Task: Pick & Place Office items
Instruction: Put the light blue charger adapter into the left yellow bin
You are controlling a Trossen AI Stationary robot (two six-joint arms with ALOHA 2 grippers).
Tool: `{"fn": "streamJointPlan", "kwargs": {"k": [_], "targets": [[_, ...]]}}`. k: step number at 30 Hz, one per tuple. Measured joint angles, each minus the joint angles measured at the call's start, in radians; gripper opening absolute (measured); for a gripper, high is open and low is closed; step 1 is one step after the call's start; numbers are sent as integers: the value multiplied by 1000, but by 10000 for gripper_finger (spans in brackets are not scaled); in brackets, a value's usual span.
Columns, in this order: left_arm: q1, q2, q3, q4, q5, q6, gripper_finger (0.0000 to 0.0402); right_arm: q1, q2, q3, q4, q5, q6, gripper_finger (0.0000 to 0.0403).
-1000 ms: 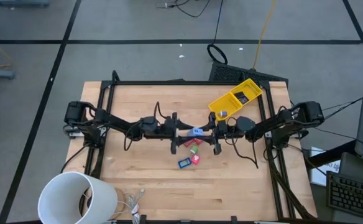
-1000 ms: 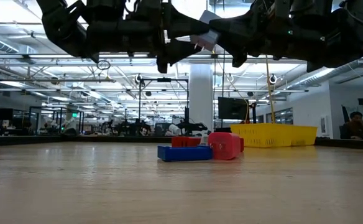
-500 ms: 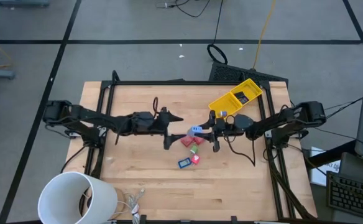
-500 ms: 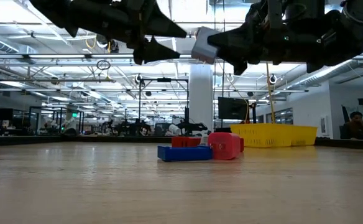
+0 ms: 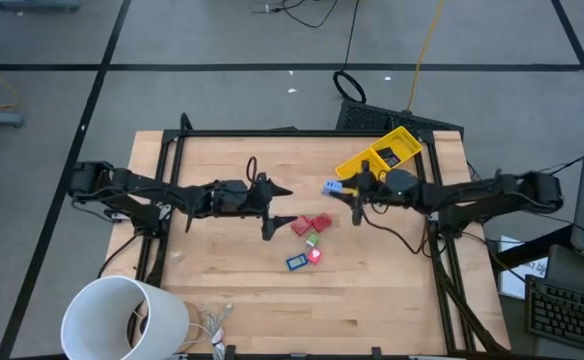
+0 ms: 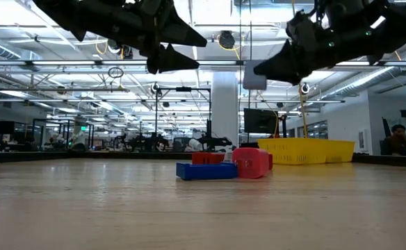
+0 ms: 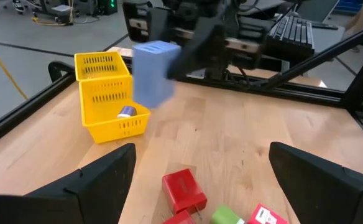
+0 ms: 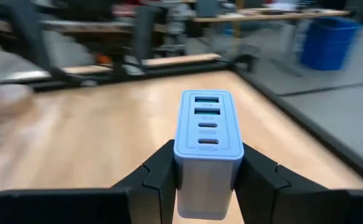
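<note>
My right gripper [image 5: 342, 189] is shut on a light blue block with a row of ports [image 8: 207, 140], high above the table beside the yellow bin [image 5: 379, 157]. The block also shows in the low view [image 6: 254, 75] and the left wrist view [image 7: 153, 71]. My left gripper [image 5: 276, 210] hangs open above the table, left of the pile. On the wood lie two red blocks [image 5: 312, 224], a green bit [image 5: 312, 240], a blue black-framed rectangle [image 5: 296, 262] and a pink-red bit [image 5: 315, 255]. The left wrist view shows a red block [image 7: 183, 188] lying on the wood ahead of its fingers. My right gripper pinches the light blue block by its two opposite side faces [image 8: 180, 171], one dark finger [image 8: 160, 177] on each. The fingers come from the table's right, slanting slightly down. The block is lifted clear, and its ported face [image 8: 207, 121] sticks out beyond the fingers.
The yellow bin [image 7: 107, 93] lies near the far right corner and holds a small round thing [image 7: 127, 111]. A big white cylinder [image 5: 122, 318] stands at the near left corner beside loose cables. A black frame [image 5: 272, 132] rims the table. Bare wood lies left of and nearer than the pile.
A second ago both grippers met at the blue block above the pile. My left gripper then drew back toward the table's left and has since stayed still. My right gripper, still shut on the block, carried it toward the far right, toward the yellow bin.
</note>
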Motion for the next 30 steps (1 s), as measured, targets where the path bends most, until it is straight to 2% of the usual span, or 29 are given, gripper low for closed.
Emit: {"fn": "streamJointPlan", "kwargs": {"k": [6, 20, 27, 30], "targets": [[0, 0, 0, 3, 0, 0, 373, -40, -79, -82, -2, 147, -33, 112], [0, 0, 0, 6, 0, 2, 365, -256, -107, -202, 12, 149, -13, 112], [0, 0, 0, 6, 1, 2, 377, -361, -107, -251, 14, 155, 1, 112], [0, 0, 0, 6, 0, 2, 381, -393, -107, -271, 14, 188, 2, 112]]}}
